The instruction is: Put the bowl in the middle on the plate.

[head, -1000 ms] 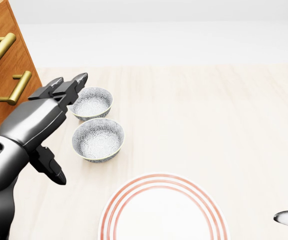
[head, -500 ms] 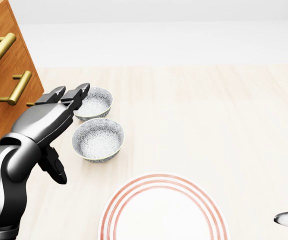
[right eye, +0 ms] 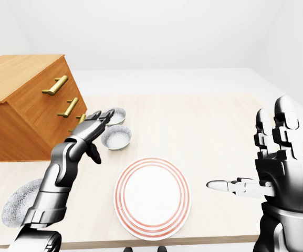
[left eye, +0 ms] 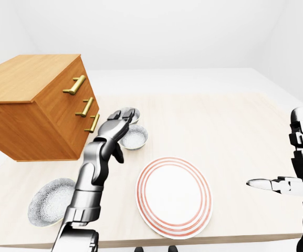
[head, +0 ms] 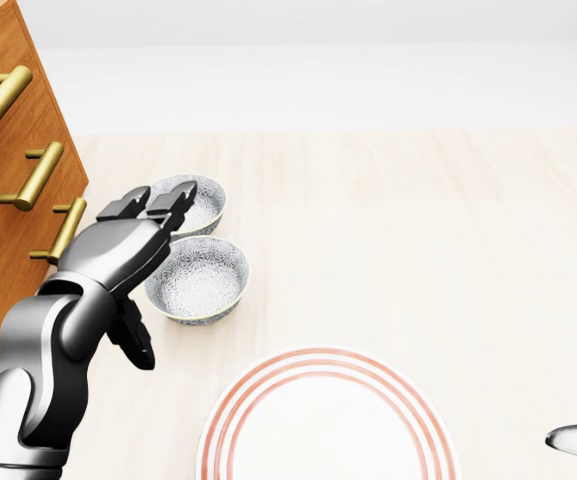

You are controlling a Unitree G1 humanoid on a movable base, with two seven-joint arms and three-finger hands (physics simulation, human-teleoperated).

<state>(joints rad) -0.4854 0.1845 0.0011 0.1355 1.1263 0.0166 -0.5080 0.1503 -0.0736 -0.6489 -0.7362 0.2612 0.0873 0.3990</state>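
The middle bowl (head: 198, 278) sits upright on the counter (head: 418, 250), up and left of the plate (head: 328, 425) in the head view and clear of it. It lies just below the far bowl (head: 196, 205). A third bowl (left eye: 51, 202) lies well apart at the lower left of the left-eye view.

The left robot hand (head: 123, 260) hovers at the middle bowl's left side with its fingers spread and holding nothing. The fingertips reach over the far bowl's rim; contact cannot be confirmed. The right robot hand (right eye: 280, 163) is raised right of the plate, fingers apart and empty. A wooden drawer cabinet (left eye: 35, 105) stands left of the bowls.
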